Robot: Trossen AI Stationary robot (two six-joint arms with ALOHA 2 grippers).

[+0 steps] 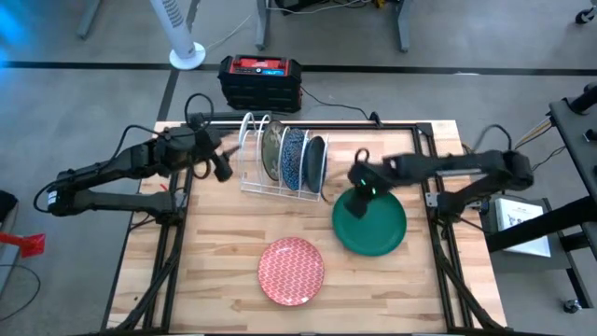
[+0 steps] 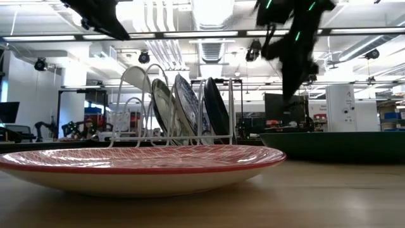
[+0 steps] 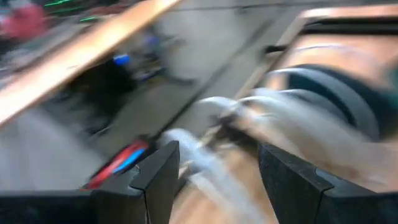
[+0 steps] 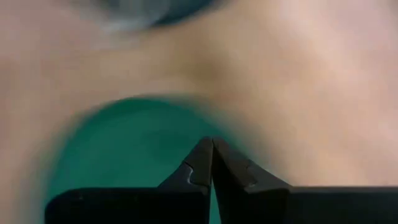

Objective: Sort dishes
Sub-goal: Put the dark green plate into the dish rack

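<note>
A white wire rack [image 1: 280, 163] at the table's far middle holds three plates on edge: a greyish one [image 1: 270, 154], a blue patterned one [image 1: 294, 157] and a dark one [image 1: 317, 159]. A dark green plate [image 1: 370, 226] lies flat on the table right of centre, and a red patterned plate [image 1: 291, 271] lies flat near the front edge. My right gripper [image 1: 359, 185] is shut and hangs above the green plate's far left rim [image 4: 124, 162], clear of it in the low view [image 2: 296, 85]. My left gripper [image 1: 222, 166] is open beside the rack's left end, with blurred rack wires [image 3: 211, 134] ahead of its fingers.
A black and red box [image 1: 259, 81] sits just beyond the table's far edge, with a fan base [image 1: 187, 56] on the floor beside it. Bare wood [image 1: 215, 271] lies left of the red plate and along the front edge.
</note>
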